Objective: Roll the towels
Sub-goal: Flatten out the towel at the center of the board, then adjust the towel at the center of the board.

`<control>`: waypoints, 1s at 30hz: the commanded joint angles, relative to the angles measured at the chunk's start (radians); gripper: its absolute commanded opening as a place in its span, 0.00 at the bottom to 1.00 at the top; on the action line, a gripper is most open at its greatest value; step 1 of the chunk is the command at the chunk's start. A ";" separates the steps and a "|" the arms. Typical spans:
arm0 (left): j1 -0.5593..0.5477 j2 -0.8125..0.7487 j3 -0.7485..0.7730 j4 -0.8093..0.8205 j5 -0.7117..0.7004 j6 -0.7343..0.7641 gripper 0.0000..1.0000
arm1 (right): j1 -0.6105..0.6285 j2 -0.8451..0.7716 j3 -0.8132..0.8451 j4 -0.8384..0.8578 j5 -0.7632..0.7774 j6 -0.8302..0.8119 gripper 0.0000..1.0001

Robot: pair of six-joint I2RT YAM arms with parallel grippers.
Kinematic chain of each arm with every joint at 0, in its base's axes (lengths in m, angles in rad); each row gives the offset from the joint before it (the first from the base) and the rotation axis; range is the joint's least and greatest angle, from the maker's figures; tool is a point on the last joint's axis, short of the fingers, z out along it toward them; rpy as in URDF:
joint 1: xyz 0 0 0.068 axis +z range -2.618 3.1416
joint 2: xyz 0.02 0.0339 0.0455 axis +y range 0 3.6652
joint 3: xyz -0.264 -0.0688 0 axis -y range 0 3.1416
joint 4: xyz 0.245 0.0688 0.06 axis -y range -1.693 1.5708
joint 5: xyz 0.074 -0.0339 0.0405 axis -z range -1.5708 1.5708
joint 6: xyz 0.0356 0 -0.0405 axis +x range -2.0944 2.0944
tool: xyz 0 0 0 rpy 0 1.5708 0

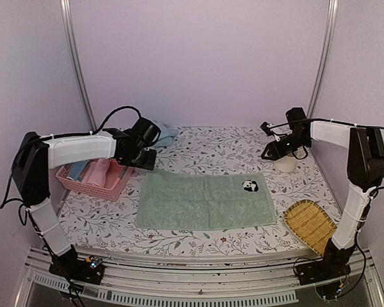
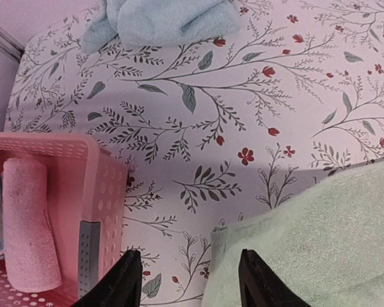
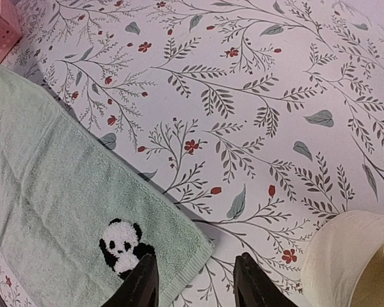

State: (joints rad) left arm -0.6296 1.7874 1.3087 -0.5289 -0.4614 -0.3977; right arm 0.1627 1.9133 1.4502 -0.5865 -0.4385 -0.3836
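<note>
A pale sage green towel (image 1: 205, 201) with a small panda patch (image 1: 250, 186) lies spread flat on the floral tablecloth. The light blue towel (image 1: 165, 134) sits crumpled at the back left. My left gripper (image 1: 148, 164) hovers open over the green towel's far left corner (image 2: 227, 238), nothing between its fingers. In the left wrist view the left gripper (image 2: 189, 263) straddles that corner, and the blue towel (image 2: 160, 22) lies ahead. My right gripper (image 1: 267, 155) is open above the far right corner. In the right wrist view the right gripper (image 3: 193, 267) is empty over the green towel (image 3: 57, 185) beside the panda (image 3: 121, 244).
A pink lattice basket (image 1: 112, 190) holding rolled cloths stands at the left, close beside my left gripper (image 2: 109, 192). A cream mug (image 1: 285, 164) stands just right of my right gripper (image 3: 345, 262). A woven bamboo tray (image 1: 310, 224) lies at the front right.
</note>
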 commanded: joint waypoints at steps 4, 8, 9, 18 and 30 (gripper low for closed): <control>-0.067 -0.143 -0.118 -0.058 0.080 -0.043 0.56 | 0.017 -0.257 -0.217 -0.008 -0.070 -0.078 0.45; -0.105 -0.180 -0.197 -0.096 0.118 -0.071 0.52 | 0.038 -0.354 -0.332 -0.043 -0.069 -0.164 0.44; -0.118 -0.190 -0.217 -0.098 0.145 -0.070 0.49 | 0.045 -0.376 -0.351 -0.054 -0.066 -0.183 0.43; -0.160 -0.213 -0.311 -0.132 0.345 -0.087 0.00 | 0.171 -0.442 -0.459 -0.178 0.013 -0.274 0.32; -0.159 -0.133 -0.388 -0.135 0.358 -0.097 0.00 | 0.220 -0.364 -0.534 -0.207 0.088 -0.334 0.25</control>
State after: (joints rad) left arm -0.7807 1.6226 0.9474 -0.6689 -0.1295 -0.4835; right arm 0.3683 1.5246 0.9287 -0.7708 -0.3676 -0.6979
